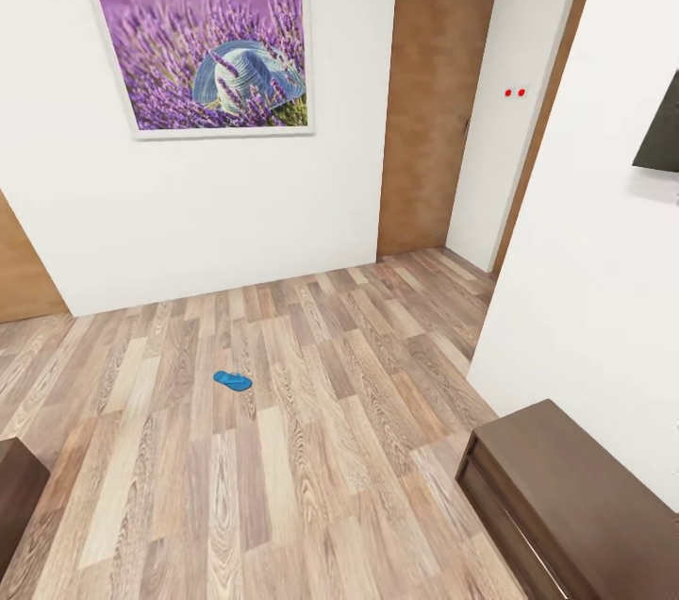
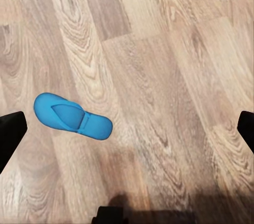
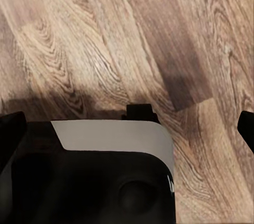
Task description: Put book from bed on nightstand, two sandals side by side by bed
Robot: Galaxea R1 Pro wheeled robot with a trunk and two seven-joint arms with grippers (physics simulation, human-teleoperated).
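From my head camera I see a wood-plank floor (image 1: pixel 311 449) with one blue sandal (image 1: pixel 232 380) lying flat on it, well apart from any furniture. On the white wall ahead hangs a framed picture of lavender and a hat (image 1: pixel 203 48), and to its right stands a closed brown door (image 1: pixel 436 100) with two small red dots (image 1: pixel 515 92) on the wall just beyond it. A long dark brown cabinet (image 1: pixel 575 510) sits against the right wall at my lower right, below a dark screen (image 1: pixel 660 128) at the right edge.

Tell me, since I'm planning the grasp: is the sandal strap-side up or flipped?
Strap-side up: the sandal lies flat on the floor, straps showing on top.
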